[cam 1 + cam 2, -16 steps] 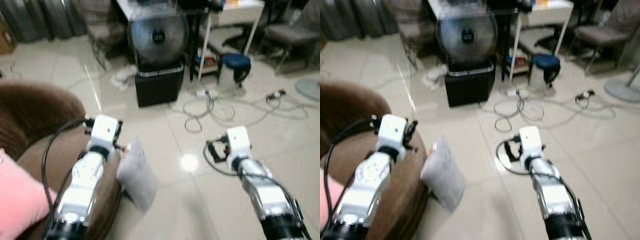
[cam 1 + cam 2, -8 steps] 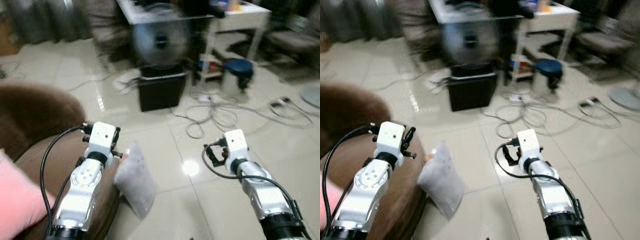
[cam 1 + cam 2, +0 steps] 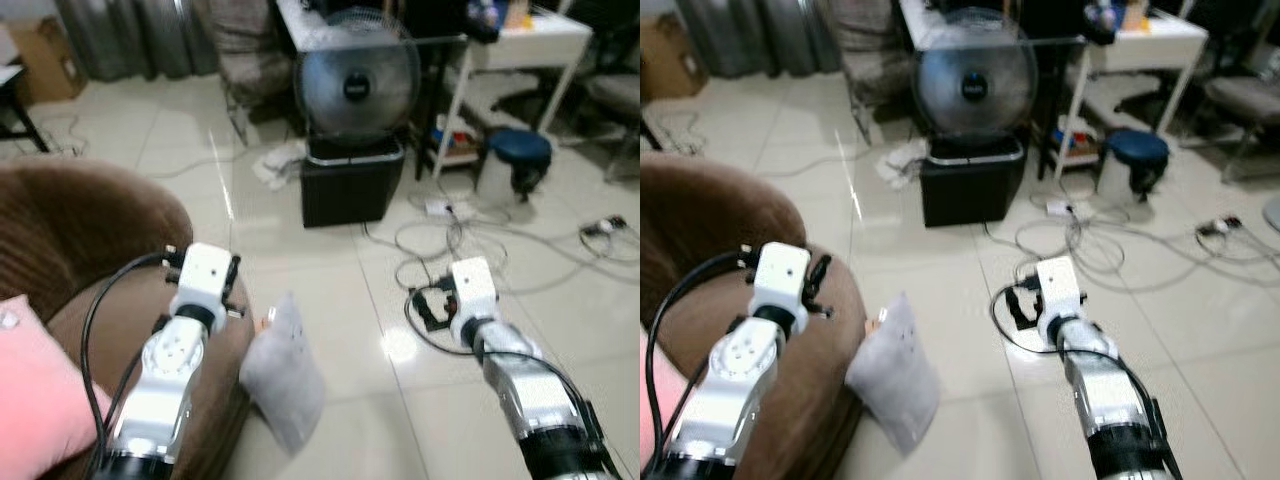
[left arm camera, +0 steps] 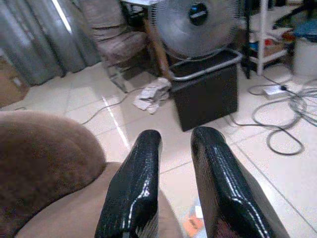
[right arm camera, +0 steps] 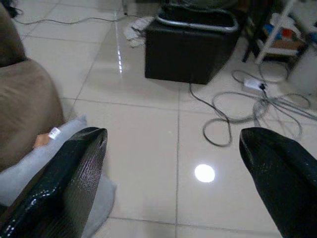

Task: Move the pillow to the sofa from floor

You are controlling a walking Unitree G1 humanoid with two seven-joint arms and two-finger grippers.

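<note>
A pale grey pillow (image 3: pixel 285 372) stands on edge on the tiled floor, leaning against the side of the brown sofa (image 3: pixel 80 250). A small tag (image 5: pixel 53 133) shows on its upper corner. My left gripper (image 4: pixel 171 188) is held above the sofa's seat edge, just left of the pillow, its two black fingers (image 4: pixel 136 188) close together with nothing between them. My right gripper (image 5: pixel 173 168) hangs over bare floor to the right of the pillow, its fingers (image 5: pixel 69 183) spread wide apart and holding nothing.
A pink cushion (image 3: pixel 35 400) lies on the sofa seat. Ahead stand a black box (image 3: pixel 352 180) with a round fan (image 3: pixel 355 80) on it, a white table (image 3: pixel 520 30), a blue stool (image 3: pixel 517 155) and loose cables (image 3: pixel 450 235) across the floor.
The camera has swung a little, so the whole scene shifted and sharpened. Both arms hold much the same pose. The pillow still leans on the sofa's side.
</note>
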